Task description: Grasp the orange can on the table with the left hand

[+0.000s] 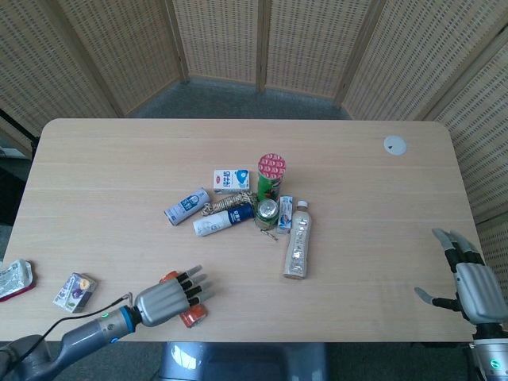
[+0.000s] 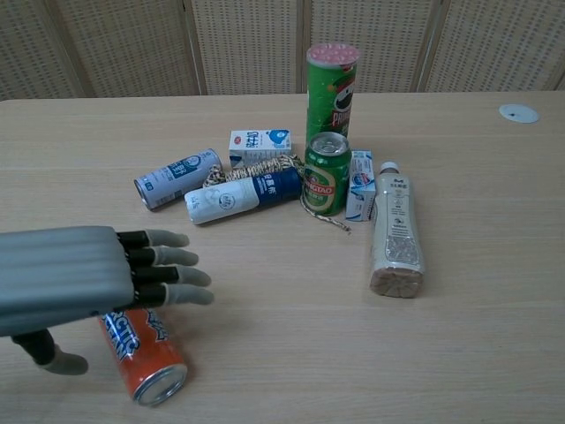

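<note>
The orange can [image 2: 146,358] lies on its side near the table's front edge, its silver end toward the chest camera. My left hand [image 2: 79,278] hovers over the can's far half with its fingers stretched out flat and the thumb [image 2: 53,358] down at the can's left side. I cannot tell whether the hand touches the can. In the head view the left hand [image 1: 163,300] covers most of the orange can [image 1: 190,317]. My right hand [image 1: 468,286] hangs open off the table's front right edge, holding nothing.
A cluster sits mid-table: green chip tube [image 2: 332,84], green can [image 2: 327,173], pale bottle [image 2: 395,231], milk carton [image 2: 259,142], grey can [image 2: 177,178], blue-white bottle [image 2: 243,197]. A small carton [image 1: 75,290] and a packet [image 1: 14,278] lie front left.
</note>
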Robot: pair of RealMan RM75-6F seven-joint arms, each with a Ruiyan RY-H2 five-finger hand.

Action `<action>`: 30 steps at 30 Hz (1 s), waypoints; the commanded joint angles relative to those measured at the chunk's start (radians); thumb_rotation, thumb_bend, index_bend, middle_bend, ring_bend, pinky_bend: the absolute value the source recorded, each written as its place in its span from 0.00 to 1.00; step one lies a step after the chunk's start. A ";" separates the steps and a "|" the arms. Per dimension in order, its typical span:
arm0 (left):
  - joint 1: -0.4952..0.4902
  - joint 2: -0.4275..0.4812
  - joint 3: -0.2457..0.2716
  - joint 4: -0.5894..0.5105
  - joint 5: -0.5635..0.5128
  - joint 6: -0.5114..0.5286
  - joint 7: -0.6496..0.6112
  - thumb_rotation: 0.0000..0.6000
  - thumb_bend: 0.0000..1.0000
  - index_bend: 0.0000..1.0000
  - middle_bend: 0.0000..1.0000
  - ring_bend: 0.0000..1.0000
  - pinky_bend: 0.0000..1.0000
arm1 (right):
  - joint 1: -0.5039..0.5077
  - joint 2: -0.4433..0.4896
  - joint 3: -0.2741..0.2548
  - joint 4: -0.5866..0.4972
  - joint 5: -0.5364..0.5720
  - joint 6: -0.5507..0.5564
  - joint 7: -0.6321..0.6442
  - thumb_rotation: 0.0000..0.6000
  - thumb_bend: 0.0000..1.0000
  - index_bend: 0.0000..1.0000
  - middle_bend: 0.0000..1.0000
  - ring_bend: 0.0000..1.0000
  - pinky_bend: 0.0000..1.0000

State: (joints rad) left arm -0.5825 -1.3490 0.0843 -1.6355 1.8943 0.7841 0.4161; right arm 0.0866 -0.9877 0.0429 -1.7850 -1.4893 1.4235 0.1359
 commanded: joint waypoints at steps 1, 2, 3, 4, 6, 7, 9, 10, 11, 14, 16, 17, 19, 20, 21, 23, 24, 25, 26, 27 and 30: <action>-0.020 -0.069 -0.009 0.025 -0.054 -0.059 0.088 1.00 0.00 0.00 0.00 0.00 0.00 | -0.002 0.007 0.002 0.004 0.004 0.000 0.018 0.97 0.00 0.00 0.00 0.00 0.00; -0.018 -0.081 -0.010 0.032 -0.066 -0.068 0.111 1.00 0.00 0.00 0.00 0.00 0.00 | -0.003 0.009 0.003 0.005 0.005 0.000 0.025 0.97 0.00 0.00 0.00 0.00 0.00; -0.016 -0.092 -0.011 0.038 -0.078 -0.075 0.133 1.00 0.00 0.00 0.00 0.00 0.00 | -0.003 0.011 0.003 0.005 0.006 0.000 0.031 0.97 0.00 0.00 0.00 0.00 0.00; -0.012 -0.105 -0.012 0.047 -0.095 -0.084 0.159 1.00 0.00 0.00 0.00 0.00 0.00 | -0.004 0.015 0.004 0.005 0.006 0.001 0.039 0.97 0.00 0.00 0.00 0.00 0.00; -0.008 -0.122 -0.013 0.058 -0.118 -0.090 0.187 1.00 0.00 0.00 0.00 0.00 0.00 | -0.006 0.019 0.006 0.005 0.008 0.003 0.048 0.97 0.00 0.00 0.00 0.00 0.00; -0.004 -0.132 -0.014 0.064 -0.132 -0.090 0.199 1.00 0.00 0.00 0.00 0.00 0.00 | -0.007 0.021 0.007 0.005 0.010 0.004 0.054 0.97 0.00 0.00 0.00 0.00 0.00; -0.001 -0.144 -0.011 0.071 -0.144 -0.085 0.210 1.00 0.00 0.00 0.00 0.00 0.00 | -0.007 0.023 0.008 0.006 0.013 0.003 0.061 0.97 0.00 0.00 0.00 0.00 0.00; -0.001 -0.149 -0.007 0.077 -0.146 -0.080 0.215 1.00 0.00 0.00 0.00 0.00 0.00 | -0.007 0.024 0.009 0.006 0.015 0.001 0.064 0.97 0.00 0.00 0.00 0.00 0.00; 0.000 -0.153 -0.004 0.081 -0.146 -0.075 0.219 1.00 0.00 0.01 0.00 0.00 0.00 | -0.006 0.025 0.009 0.006 0.015 0.000 0.065 0.97 0.00 0.00 0.00 0.00 0.00; 0.003 -0.171 0.011 0.098 -0.130 -0.042 0.218 1.00 0.00 0.17 0.06 0.03 0.09 | -0.005 0.024 0.008 0.005 0.012 -0.004 0.066 0.97 0.00 0.00 0.00 0.00 0.00; 0.006 -0.184 0.021 0.121 -0.111 -0.008 0.212 1.00 0.00 0.46 0.32 0.24 0.36 | -0.005 0.024 0.006 0.005 0.009 -0.006 0.066 0.97 0.00 0.00 0.00 0.00 0.00; 0.008 -0.191 0.025 0.134 -0.103 0.006 0.211 1.00 0.00 0.54 0.41 0.32 0.43 | -0.004 0.023 0.006 0.005 0.008 -0.006 0.065 0.97 0.00 0.00 0.00 0.00 0.00; 0.011 -0.202 0.032 0.158 -0.095 0.028 0.205 1.00 0.00 0.70 0.58 0.48 0.56 | -0.004 0.023 0.006 0.004 0.008 -0.007 0.063 0.97 0.00 0.00 0.00 0.00 0.00; 0.013 -0.206 0.034 0.166 -0.093 0.038 0.204 1.00 0.00 0.75 0.63 0.53 0.60 | -0.004 0.022 0.006 0.004 0.008 -0.008 0.062 0.97 0.00 0.00 0.00 0.00 0.00; 0.014 -0.209 0.035 0.174 -0.092 0.046 0.207 1.00 0.00 0.80 0.68 0.58 0.64 | -0.004 0.022 0.006 0.004 0.009 -0.008 0.062 0.97 0.00 0.00 0.00 0.00 0.00; 0.017 -0.214 0.039 0.183 -0.091 0.060 0.204 1.00 0.01 0.87 0.76 0.65 0.70 | -0.003 0.022 0.006 0.004 0.009 -0.010 0.060 0.97 0.00 0.00 0.00 0.00 0.00; 0.017 -0.213 0.041 0.186 -0.091 0.065 0.205 1.00 0.01 0.89 0.78 0.68 0.72 | -0.004 0.022 0.006 0.004 0.009 -0.009 0.059 0.97 0.00 0.00 0.00 0.00 0.00; 0.017 -0.212 0.041 0.186 -0.090 0.073 0.205 1.00 0.02 0.91 0.79 0.69 0.74 | -0.004 0.021 0.006 0.004 0.009 -0.009 0.058 0.97 0.00 0.00 0.00 0.00 0.00; 0.016 -0.210 0.042 0.186 -0.089 0.080 0.204 1.00 0.02 0.91 0.80 0.69 0.74 | -0.004 0.020 0.006 0.004 0.009 -0.009 0.057 0.97 0.00 0.00 0.00 0.00 0.00; 0.016 -0.207 0.042 0.184 -0.087 0.088 0.201 1.00 0.03 0.91 0.80 0.70 0.74 | -0.003 0.020 0.006 0.004 0.009 -0.009 0.056 0.97 0.00 0.00 0.00 0.00 0.00; 0.014 -0.188 0.034 0.165 -0.084 0.120 0.195 1.00 0.03 0.91 0.79 0.69 0.74 | -0.003 0.019 0.006 0.004 0.009 -0.010 0.051 0.97 0.00 0.00 0.00 0.00 0.00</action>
State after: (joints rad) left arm -0.5672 -1.5463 0.1221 -1.4618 1.8080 0.8927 0.6148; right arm 0.0834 -0.9689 0.0491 -1.7810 -1.4802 1.4134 0.1872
